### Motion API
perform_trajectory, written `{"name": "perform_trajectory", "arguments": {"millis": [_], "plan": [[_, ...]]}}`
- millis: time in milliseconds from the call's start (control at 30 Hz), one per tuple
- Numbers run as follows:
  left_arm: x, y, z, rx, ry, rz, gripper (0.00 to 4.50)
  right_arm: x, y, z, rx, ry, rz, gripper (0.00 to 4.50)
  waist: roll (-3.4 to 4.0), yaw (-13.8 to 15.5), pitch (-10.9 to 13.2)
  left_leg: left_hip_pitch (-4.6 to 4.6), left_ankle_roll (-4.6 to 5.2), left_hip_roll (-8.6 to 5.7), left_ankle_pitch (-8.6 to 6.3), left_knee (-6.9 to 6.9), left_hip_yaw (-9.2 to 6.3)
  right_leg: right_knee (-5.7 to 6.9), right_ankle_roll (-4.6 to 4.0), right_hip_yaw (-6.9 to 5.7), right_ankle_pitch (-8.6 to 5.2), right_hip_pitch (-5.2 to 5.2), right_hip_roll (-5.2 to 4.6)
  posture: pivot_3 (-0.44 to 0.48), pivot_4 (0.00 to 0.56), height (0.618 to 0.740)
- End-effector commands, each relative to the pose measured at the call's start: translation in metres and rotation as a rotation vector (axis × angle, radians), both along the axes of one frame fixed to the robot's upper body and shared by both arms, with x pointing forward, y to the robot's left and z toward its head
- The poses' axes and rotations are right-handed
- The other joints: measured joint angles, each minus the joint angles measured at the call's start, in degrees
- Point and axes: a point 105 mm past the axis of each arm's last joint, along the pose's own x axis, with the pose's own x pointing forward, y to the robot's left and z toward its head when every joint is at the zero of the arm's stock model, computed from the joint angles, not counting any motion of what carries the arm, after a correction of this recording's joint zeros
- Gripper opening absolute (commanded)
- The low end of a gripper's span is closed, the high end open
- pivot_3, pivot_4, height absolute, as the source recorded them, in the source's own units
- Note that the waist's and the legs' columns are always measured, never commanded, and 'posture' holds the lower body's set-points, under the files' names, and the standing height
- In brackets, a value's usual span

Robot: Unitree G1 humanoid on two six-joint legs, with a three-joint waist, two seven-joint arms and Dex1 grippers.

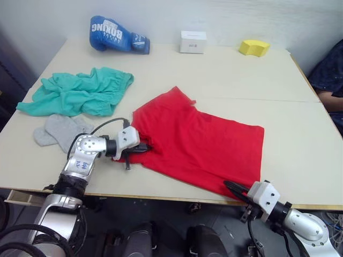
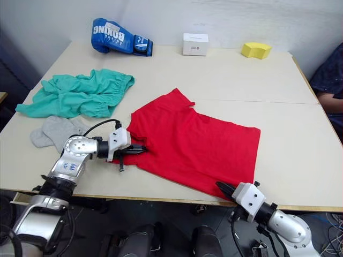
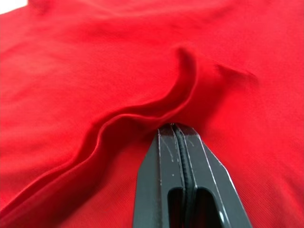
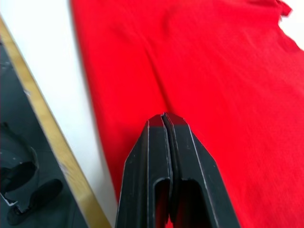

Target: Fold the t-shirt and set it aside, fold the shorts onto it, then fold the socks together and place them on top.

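The left gripper has its two black fingers pressed together, tips meeting a raised ridge of red cloth at the near-left edge of the t-shirt. From the left wrist view the fingers look pinched on that fold, though how much fabric lies between them is hidden. The right gripper also has its fingers closed flat against each other, at the shirt's near-right corner by the table's front edge; whether any cloth is caught there cannot be told.

The t-shirt lies spread at the centre of the table, its long axis running from about ten o'clock to four o'clock (one sleeve points toward the far side). The two grippers sit at opposite ends of its near edge, so the bulk of the shirt lies toward two to three o'clock from the left one and ten to eleven o'clock from the right. That suggests the next fold would carry the near edge away from the robot.

At about ten o'clock from the shirt, well apart, the shorts lie crumpled. The socks rest just nearer than them, close beside the left arm.

Along the far edge sit a blue boxing glove, a white box and a yellow block.
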Motion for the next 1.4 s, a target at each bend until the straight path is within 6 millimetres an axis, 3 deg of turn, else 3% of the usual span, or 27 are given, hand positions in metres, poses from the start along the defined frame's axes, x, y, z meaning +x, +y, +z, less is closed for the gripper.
{"name": "perform_trajectory", "arguments": {"millis": [33,167,267,367,433,533,700,867,1000,1167,1300,1400], "plan": [[0.011,0.001,0.018,-0.095,-0.034,0.062,0.01,0.000,-0.022,-0.005,-0.021,0.013,-0.107,0.00,0.00,-0.04,0.00,-0.01,0.00,0.00,0.00,-0.01,0.00,0.00,0.00,0.00,0.00,-0.01,0.00,0.000,0.150,0.740],[0.017,0.015,0.015,-0.085,-0.048,0.149,0.01,-0.008,-0.049,-0.011,-0.080,0.011,-0.191,0.00,0.00,-0.18,0.00,0.02,-0.01,0.01,0.01,-0.03,0.01,0.00,0.00,0.01,0.00,-0.01,0.03,0.000,0.150,0.740],[0.015,0.044,0.007,-0.034,-0.061,0.261,0.01,-0.018,-0.071,-0.006,-0.112,-0.020,-0.282,0.00,0.00,-0.24,-0.01,0.03,-0.02,0.03,0.01,-0.05,0.02,0.00,0.00,0.01,0.00,-0.03,0.04,0.000,0.150,0.740],[0.003,0.063,0.021,-0.131,-0.100,0.305,0.01,-0.028,-0.087,0.005,-0.122,-0.061,-0.334,0.00,0.01,-0.44,-0.02,0.06,-0.06,0.06,-0.01,-0.13,0.03,-0.03,0.00,0.06,0.00,-0.03,0.04,0.000,0.150,0.740],[-0.012,0.071,0.038,-0.235,-0.113,0.291,0.01,-0.031,-0.085,0.017,-0.102,-0.099,-0.328,0.00,0.01,-0.52,-0.02,0.07,-0.07,0.09,-0.01,-0.14,0.03,-0.03,0.00,0.07,0.00,-0.04,0.03,0.000,0.150,0.740],[-0.038,0.080,0.046,-0.272,-0.081,0.262,0.01,-0.032,-0.061,0.030,-0.052,-0.133,-0.249,0.00,0.01,-0.42,-0.02,0.05,-0.27,0.13,-0.12,-0.14,-0.02,-0.05,-0.01,0.09,-0.01,-0.04,0.02,0.000,0.150,0.740],[-0.067,0.066,0.022,-0.154,-0.022,0.194,0.01,-0.026,-0.015,0.019,0.001,-0.112,-0.159,0.00,0.11,-0.27,-0.09,0.10,-0.39,0.14,-0.17,-0.19,-0.03,-0.10,-0.05,0.11,-0.03,0.00,0.01,0.000,0.150,0.740],[-0.060,0.075,-0.001,-0.086,-0.013,0.316,0.01,-0.021,0.001,0.008,0.017,-0.089,-0.161,0.00,0.13,0.08,-0.09,0.03,-0.39,0.07,-0.20,-0.17,-0.03,-0.13,-0.05,0.11,-0.03,-0.06,-0.05,0.000,0.150,0.740],[-0.052,0.097,-0.014,-0.012,-0.015,0.427,0.01,-0.029,-0.022,-0.011,-0.047,-0.048,-0.231,0.00,0.16,-0.05,-0.12,0.03,-0.41,0.07,-0.22,-0.25,-0.02,-0.14,-0.06,0.09,-0.03,-0.09,-0.05,0.000,0.150,0.740],[-0.037,0.117,-0.006,-0.012,-0.052,0.520,0.01,-0.040,-0.062,-0.011,-0.099,-0.040,-0.326,0.00,0.24,-0.07,-0.19,0.10,-0.22,0.08,-0.33,-0.27,0.00,-0.13,-0.07,0.08,-0.04,-0.04,-0.04,0.000,0.150,0.740],[-0.038,0.115,0.014,-0.091,-0.072,0.438,0.01,-0.050,-0.079,0.013,0.007,-0.029,-0.351,0.00,0.26,-0.20,-0.19,0.10,-0.20,0.09,-0.35,-0.31,0.01,-0.13,-0.07,0.08,-0.04,-0.07,-0.02,0.000,0.150,0.740],[-0.053,0.104,0.027,-0.119,-0.050,0.287,0.62,-0.054,-0.069,0.025,0.005,0.011,-0.241,0.36,0.25,-0.42,-0.19,0.10,-0.22,0.13,-0.32,-0.40,0.02,-0.14,-0.08,0.10,-0.04,-0.10,0.00,0.000,0.150,0.740]]}}
